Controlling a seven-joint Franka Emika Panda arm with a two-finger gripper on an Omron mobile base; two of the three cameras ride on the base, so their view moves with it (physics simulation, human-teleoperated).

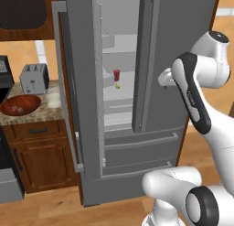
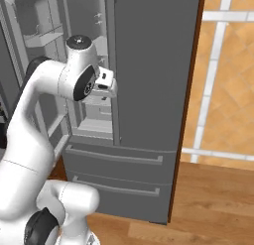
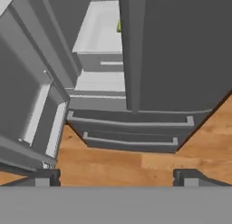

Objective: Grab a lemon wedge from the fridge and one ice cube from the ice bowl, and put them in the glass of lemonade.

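Fridge [image 1: 183,46] stands with its left door swung wide and the right door closed — interior shelves exposed. Lemon wedge [image 1: 117,86] sits on a middle shelf, just beside a small red cup [image 1: 116,74] that stands a little behind and above it; the hand view catches a sliver of yellow-green at the edge of the closed door [image 3: 119,26]. Gripper [image 3: 118,178] is out in front of the fridge, angled down toward the bottom drawers and the floor, jaws spread wide and holding nothing. Step in hand, as I judge it: reach in and take the wedge. To do it well, raise and re-aim the hand at the shelf, enter through the open left half, and keep clear of the closed door's edge, which sits close to the wedge. Approach from the wedge's open side so the fingers do not knock the cup. The wedge is tiny — centre it before closing. On the counter, the ice bowl [image 1: 20,104] and glass of lemonade [image 1: 53,99] wait beside a toaster [image 1: 34,78].
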